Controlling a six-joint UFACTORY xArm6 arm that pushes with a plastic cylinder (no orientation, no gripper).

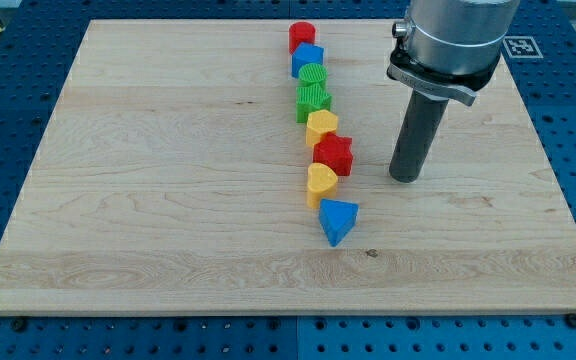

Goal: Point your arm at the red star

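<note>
My tip rests on the worktop, to the view's right of the red star and a little lower than it. It sits near the star, with a strip of bare wood between them, and touches no block. It is a plain dark rod end, so it grips nothing. The rod rises straight up into a silver housing at the view's top.

The red star lies in a crooked line of eight blocks that runs from the view's top down the middle of the worktop. From the top:
- a red block, rounded on top
- a blue cube, against it
- a green round block
- a second green block, whose shape I cannot make out
- a yellow block, just above the star and touching it
- the red star, which juts slightly to the view's right of the line
- a yellow heart, touching the star's lower left
- a blue triangle, which ends the line, close under the heart

The worktop is a pale wooden board on a blue perforated base. A black and white marker sits at the board's top right edge.
</note>
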